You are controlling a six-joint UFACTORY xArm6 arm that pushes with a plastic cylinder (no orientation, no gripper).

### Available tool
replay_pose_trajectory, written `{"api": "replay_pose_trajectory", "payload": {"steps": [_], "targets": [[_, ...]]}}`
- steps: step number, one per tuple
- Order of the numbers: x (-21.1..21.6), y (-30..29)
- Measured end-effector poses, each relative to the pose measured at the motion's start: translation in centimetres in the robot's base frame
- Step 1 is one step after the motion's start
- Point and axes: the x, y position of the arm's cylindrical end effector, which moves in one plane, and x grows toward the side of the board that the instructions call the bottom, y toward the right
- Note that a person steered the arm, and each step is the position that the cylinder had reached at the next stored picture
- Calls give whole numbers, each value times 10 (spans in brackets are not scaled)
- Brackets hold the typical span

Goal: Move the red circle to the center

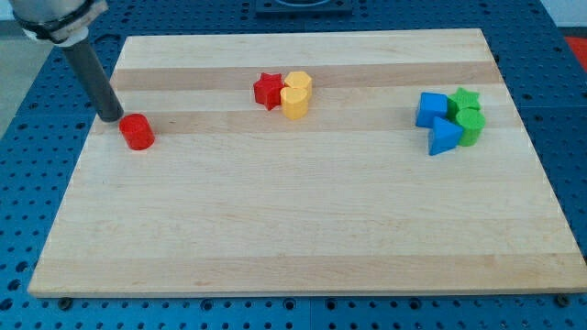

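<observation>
The arm carries no pincer, so there is nothing to report as released or clenched; it ends in a dark rod whose lower end, my tip (112,117), rests on the pale wooden surface (303,238) near the view's left edge. The red circle (138,132), a short cylinder, stands just to the lower right of my tip, very close to it (whether the two actually touch cannot be told from this angle). That puts the red circle in the view's upper left part of the surface, well apart from the middle.

Toward the view's top, left of centre, sits a small cluster: a red star (268,90) with two yellow blocks pressed against its right side. The upper yellow block (300,82) and the lower yellow block (293,102) touch each other; their exact shapes are hard to make out.

At the view's right is a second cluster. A blue cube (431,109) sits at its left, a blue triangle (444,137) just below it, a green star (465,98) at the top right, and a green cylinder (470,126) beneath that, all huddled together.

A blue perforated base (27,183) surrounds the surface.
</observation>
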Motion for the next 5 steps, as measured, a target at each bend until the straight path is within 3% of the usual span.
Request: {"api": "replay_pose_trajectory", "payload": {"steps": [2,3,5], "targets": [[33,18],[22,69],[9,104]]}}
